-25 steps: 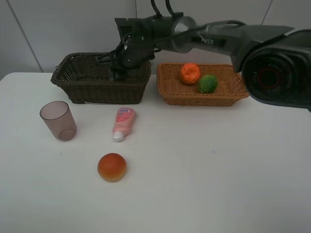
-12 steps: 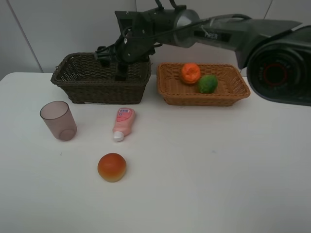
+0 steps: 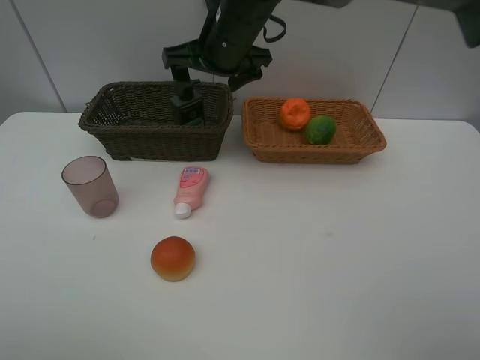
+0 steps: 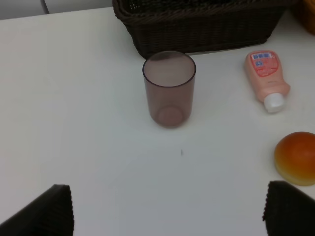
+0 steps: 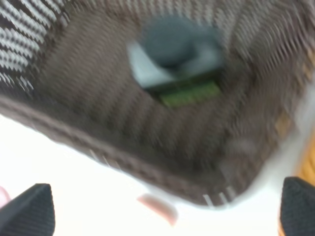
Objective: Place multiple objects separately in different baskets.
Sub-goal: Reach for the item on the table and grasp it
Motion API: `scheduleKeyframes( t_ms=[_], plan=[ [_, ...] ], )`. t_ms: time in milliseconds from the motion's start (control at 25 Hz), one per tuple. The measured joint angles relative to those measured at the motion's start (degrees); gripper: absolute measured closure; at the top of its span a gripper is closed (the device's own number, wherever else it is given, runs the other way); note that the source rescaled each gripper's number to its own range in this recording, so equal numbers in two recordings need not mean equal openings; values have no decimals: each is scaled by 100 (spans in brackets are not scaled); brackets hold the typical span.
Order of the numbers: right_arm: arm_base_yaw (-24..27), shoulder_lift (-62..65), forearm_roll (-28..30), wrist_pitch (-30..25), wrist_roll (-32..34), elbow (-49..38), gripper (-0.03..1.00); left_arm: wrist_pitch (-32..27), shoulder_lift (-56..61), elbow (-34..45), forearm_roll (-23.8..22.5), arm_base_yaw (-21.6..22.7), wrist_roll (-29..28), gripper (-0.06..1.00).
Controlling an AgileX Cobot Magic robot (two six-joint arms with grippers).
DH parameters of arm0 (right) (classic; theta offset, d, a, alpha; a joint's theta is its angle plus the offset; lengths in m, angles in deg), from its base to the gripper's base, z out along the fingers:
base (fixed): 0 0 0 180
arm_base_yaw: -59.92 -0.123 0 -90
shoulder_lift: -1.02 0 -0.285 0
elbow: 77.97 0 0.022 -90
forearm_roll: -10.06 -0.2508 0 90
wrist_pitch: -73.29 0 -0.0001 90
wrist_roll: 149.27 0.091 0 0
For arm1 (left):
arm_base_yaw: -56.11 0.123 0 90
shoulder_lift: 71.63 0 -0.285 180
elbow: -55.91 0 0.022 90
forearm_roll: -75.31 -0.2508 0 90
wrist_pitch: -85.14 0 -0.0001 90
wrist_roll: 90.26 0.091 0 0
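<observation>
Now the dark brown basket (image 3: 150, 142) holds the dark bottle (image 3: 187, 105) standing up, and the light tan basket (image 3: 315, 152) holds the orange (image 3: 294, 113) and the green lime (image 3: 320, 130) side by side. Both the right gripper (image 3: 214, 73), over the brown basket, and the left gripper (image 4: 167, 211) are wide open and empty. The see-through purple cup (image 3: 90, 187), pink tube (image 3: 190, 189) and round peach (image 3: 173, 258) sit on the table (image 3: 337, 262).

The deep basket (image 3: 142, 139) holding the bottle (image 3: 186, 105) sits left of the shallow basket (image 3: 300, 146); cup (image 3: 90, 187), tube (image 3: 190, 189) and peach (image 3: 172, 258) lie before them.
</observation>
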Motion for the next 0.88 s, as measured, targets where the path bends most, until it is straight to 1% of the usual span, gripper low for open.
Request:
scheduleKeyframes(
  t_ms=[120,240,280,320,400,560,680,760,880],
  plan=[
    [266,595,-76,5,0,-1068,-1,0,0,0,0,0,0,-6],
    [675,1349,-160,118,0,-2311,-1,0,0,0,0,0,0,-6],
    [888,1687,-200,159,0,-2732,-1,0,0,0,0,0,0,-6],
    [888,1687,-200,159,0,-2732,-1,0,0,0,0,0,0,-6],
    [1270,2248,-220,196,0,-3514,-1,0,0,0,0,0,0,-6],
    [2140,3506,-208,213,0,-4735,-1,0,0,0,0,0,0,-6],
    [2639,4490,-163,171,-70,-5307,-1,0,0,0,0,0,0,-6],
    [2835,5153,-128,135,-213,-5609,-1,0,0,0,0,0,0,-6],
    [2887,5981,-34,-28,-317,-5909,-1,0,0,0,0,0,0,-6]
  ],
)
